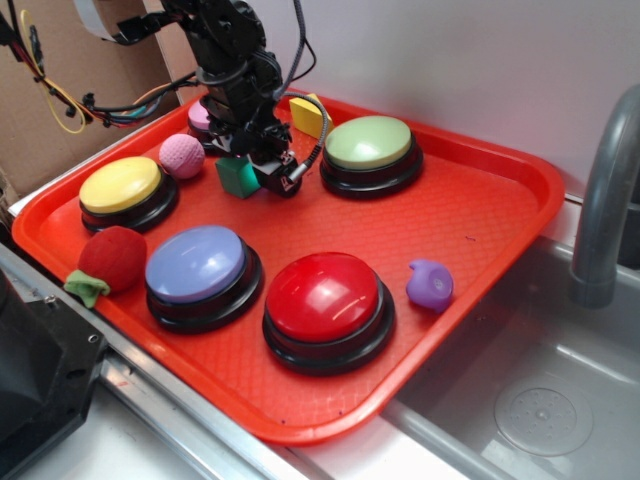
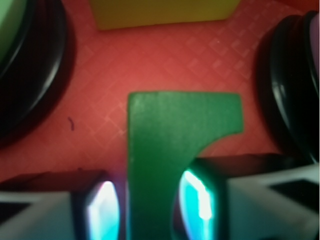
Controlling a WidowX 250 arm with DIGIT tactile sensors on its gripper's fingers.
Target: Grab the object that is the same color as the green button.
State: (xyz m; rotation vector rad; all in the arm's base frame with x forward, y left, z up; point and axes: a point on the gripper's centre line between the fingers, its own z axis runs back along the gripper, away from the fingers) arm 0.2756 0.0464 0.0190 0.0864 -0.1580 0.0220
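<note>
We have the claw (image 2: 150, 205) closed narrow on the green block (image 2: 170, 135), both fingers pressed to its sides, at the back of the red tray (image 1: 480, 215) between the pink ball (image 1: 182, 155) and the green button (image 1: 368, 142). The grab looks made; lifting remains, we judge. The yellow wedge (image 1: 306, 116) sits just behind, crowding the space.

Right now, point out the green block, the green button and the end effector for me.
green block (image 2: 170, 150): wrist view, on its flat top face.
green button (image 1: 368, 142): exterior view, on the pale green cap.
end effector (image 2: 150, 207): wrist view, midway between its fingertips, either side of the block.
</note>
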